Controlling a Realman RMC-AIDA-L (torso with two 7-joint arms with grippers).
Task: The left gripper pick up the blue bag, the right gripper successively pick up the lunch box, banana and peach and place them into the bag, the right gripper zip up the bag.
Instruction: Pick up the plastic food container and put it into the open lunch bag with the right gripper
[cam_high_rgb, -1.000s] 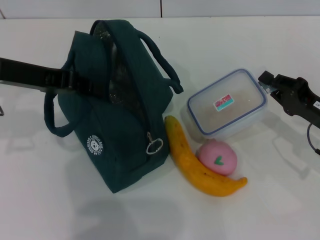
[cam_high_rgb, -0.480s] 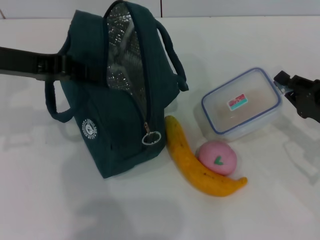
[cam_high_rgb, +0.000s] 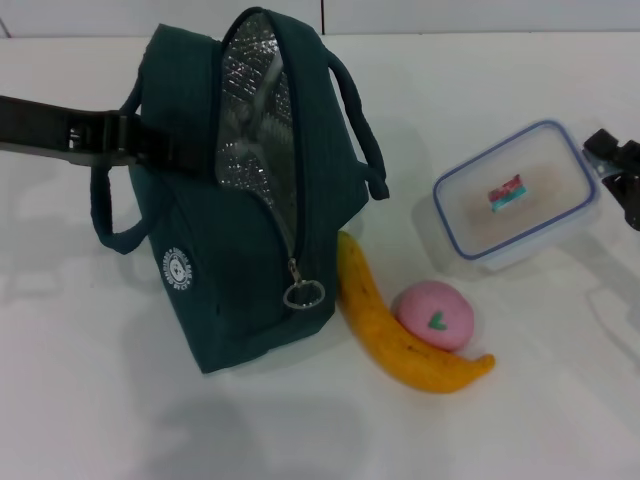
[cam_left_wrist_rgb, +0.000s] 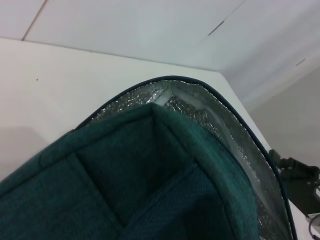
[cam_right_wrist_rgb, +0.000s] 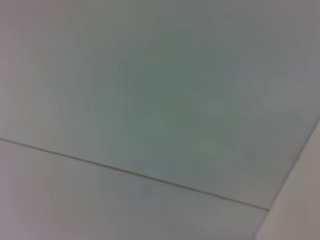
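The left end effector (cam_high_rgb: 150, 148) reaches in from the left edge of the table (cam_high_rgb: 90, 400) and meets the far left side of the blue bag (cam_high_rgb: 215, 260) by its handle. Its fingers are buried against the fabric, so I cannot tell how far they are open or exactly what they pinch, though the bag stands propped and tilted as if held up there. The first step therefore looks done or nearly so: the zip gapes open, the silver lining shows, and the left wrist view looks across the rim of the open mouth. A ring pull (cam_high_rgb: 303, 294) hangs at the near end of the zip. On the bag's near left face sits a small round white logo (cam_high_rgb: 177, 268); it carries ringed lettering, too small to read.

Just right of the bag lies the banana (cam_high_rgb: 385, 325), running from the bag's foot toward the near right, and the peach (cam_high_rgb: 434, 315) rests against its far side, a green leaf mark facing up. Both wait on the table.

Farther right and farther back is the lunch box (cam_high_rgb: 515, 195), lid on, not yet in the bag. Its red-and-teal sticker (cam_high_rgb: 507, 192) bears print I cannot make out. The right end effector (cam_high_rgb: 612, 165) sits at the box's right end at the frame edge; it grips the box. All three loadings and the zipping remain.
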